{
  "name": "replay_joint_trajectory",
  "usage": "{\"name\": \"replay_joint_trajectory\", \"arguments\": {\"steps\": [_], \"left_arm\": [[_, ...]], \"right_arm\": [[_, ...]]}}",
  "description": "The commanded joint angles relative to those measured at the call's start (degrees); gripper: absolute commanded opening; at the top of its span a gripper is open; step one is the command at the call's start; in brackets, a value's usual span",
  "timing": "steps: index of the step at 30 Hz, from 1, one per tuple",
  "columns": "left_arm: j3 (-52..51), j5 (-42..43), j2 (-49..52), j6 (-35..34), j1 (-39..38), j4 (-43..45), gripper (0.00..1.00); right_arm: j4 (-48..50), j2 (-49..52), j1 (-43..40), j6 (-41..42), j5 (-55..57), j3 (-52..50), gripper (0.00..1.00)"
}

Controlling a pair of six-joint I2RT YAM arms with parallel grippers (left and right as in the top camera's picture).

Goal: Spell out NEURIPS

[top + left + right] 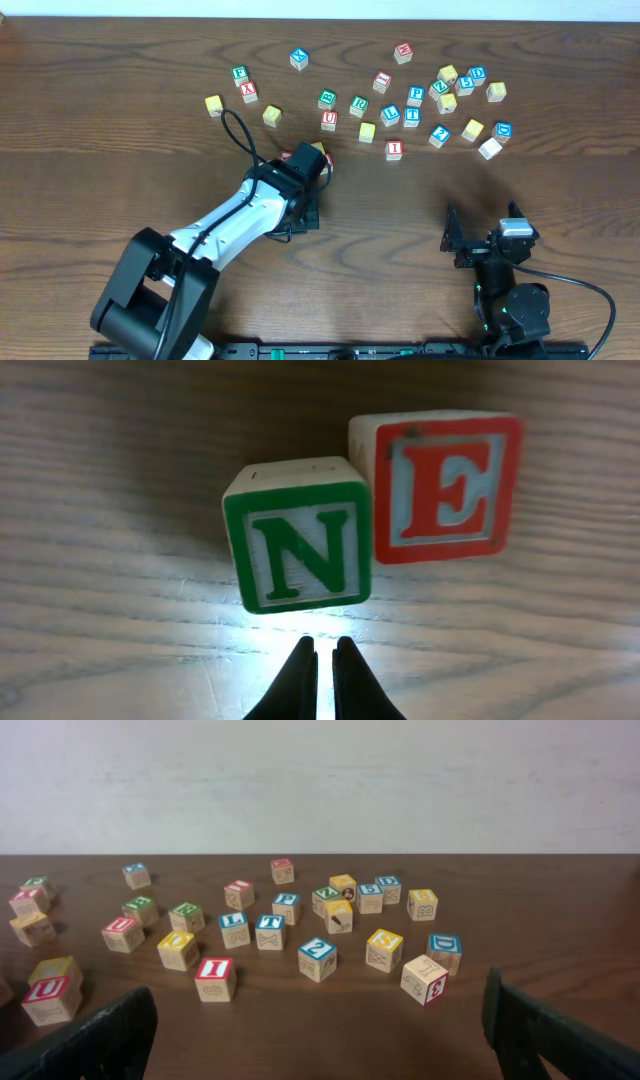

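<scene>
Two cubes fill the left wrist view. The green N cube point(298, 535) stands upright with its letter facing the camera. The red E cube point(440, 485) sits just to its right and a little farther back, and no gap shows between them. The left gripper point(320, 660) has its fingers nearly closed with nothing between them. Its tips are just near of the N cube without touching it, and the frame's bottom edge cuts off all but the tips.

From overhead, the left gripper point(303, 162) and its wrist cover this pair almost entirely. Only a red sliver and a yellow patch point(317, 149) peek out at the far side, and I cannot tell which cube the yellow belongs to.

Farther back and to the right, loose on the table point(100, 150), lie the red U cube point(329, 120), green R cube point(358, 104), blue P cube point(416, 95) and red I cube point(394, 149), scattered among many other letter cubes. Several of those have yellow faces too small to read.

The right gripper point(480, 238) rests at the near right, well apart from every cube. In its own view the right gripper point(316, 995) is spread wide and empty, with both fingers cut off at the lower corners.
</scene>
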Motion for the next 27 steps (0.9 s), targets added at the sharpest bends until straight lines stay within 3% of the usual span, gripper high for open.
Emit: {"name": "replay_joint_trajectory", "arguments": {"steps": [1,27], "left_arm": [[-0.9,-1.2,0.7,-0.5,0.0,0.2,0.07],[-0.9,-6.8,0.7,-0.5,0.0,2.5,0.07]], "right_arm": [[-0.2,-0.1,-0.4,0.7,0.3,0.0,0.99],[-0.2,-0.1,-0.4,0.7,0.3,0.0,0.99]]}}
